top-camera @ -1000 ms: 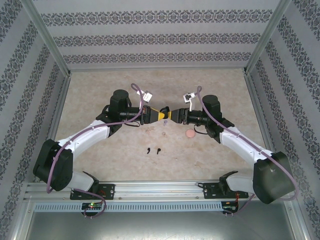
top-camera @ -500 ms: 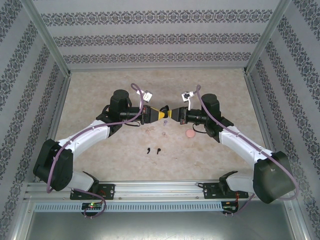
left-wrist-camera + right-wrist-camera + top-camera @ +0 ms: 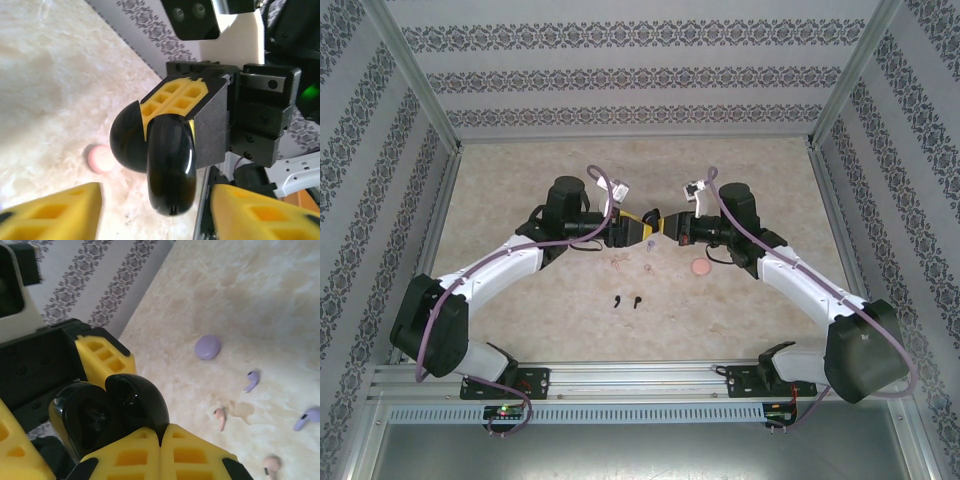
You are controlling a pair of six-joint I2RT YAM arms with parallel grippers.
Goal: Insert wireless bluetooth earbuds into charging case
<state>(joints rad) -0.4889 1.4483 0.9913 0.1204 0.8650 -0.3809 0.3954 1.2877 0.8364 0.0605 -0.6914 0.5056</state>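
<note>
wallpapered walls (image 3: 640,70) with grey floral stripes box in a pale marbled tabletop (image 3: 520,180). from the overhead camera i see both arms reaching in, so that their pincers meet nose to nose above the middle of it.

my right pincer (image 3: 160,437) is clenched on the black charging case (image 3: 170,165). its yellow fingers pinch one edge, and the glossy shell hangs in the air with its two halves swung apart. i cannot tell whether anything sits inside.

my left pincer (image 3: 648,228) is released. from its wrist camera the yellow fingers stand wide, one to each side of the case's end and apart from it as far as that view shows.

every earbud i can see lies loose on the tabletop. the black earbuds (image 3: 636,299) sit side by side nearer the arm bases, well apart from the pincers. from the right wrist i see two pink earbuds (image 3: 219,418) and two lilac earbuds (image 3: 251,380) scattered below the pincers. the closed lilac case (image 3: 207,347) is near them.

the pink case (image 3: 699,267), also closed, rests on the tabletop to the right of the pincers, near the right arm's wrist.
</note>
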